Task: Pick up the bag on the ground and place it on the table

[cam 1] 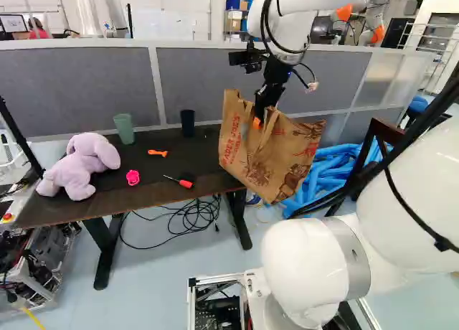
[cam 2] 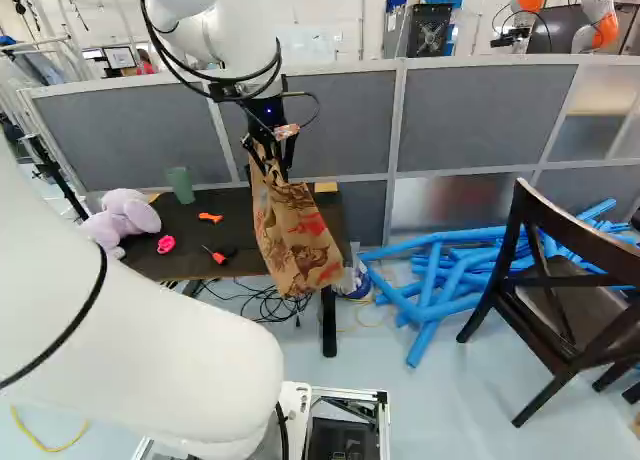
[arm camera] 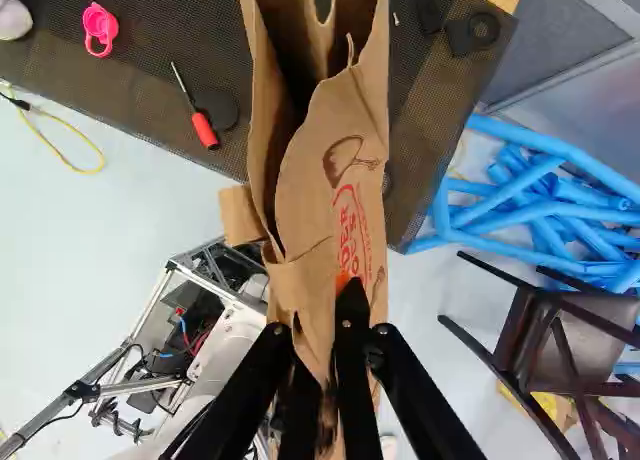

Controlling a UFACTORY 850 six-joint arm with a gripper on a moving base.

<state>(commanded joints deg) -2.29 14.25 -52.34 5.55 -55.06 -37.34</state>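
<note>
Currently, your end effector (cam 1: 259,119) is grasping the brown paper bag (cam 1: 287,158) near its top, and you have it hanging tilted in the air by the end of the table (cam 1: 154,178) nearest the blue tubes (cam 2: 455,270). Further along the table you'll see a screwdriver (cam 1: 186,184), a green cup (cam 1: 124,129) and a purple plush toy (cam 1: 90,156). Beyond the tubes, a dark chair (cam 2: 575,280) stands on the floor.

The table (cam 1: 107,196) holds a plush (cam 1: 80,165), two cups (cam 1: 124,130), a screwdriver (cam 1: 186,184).
</note>
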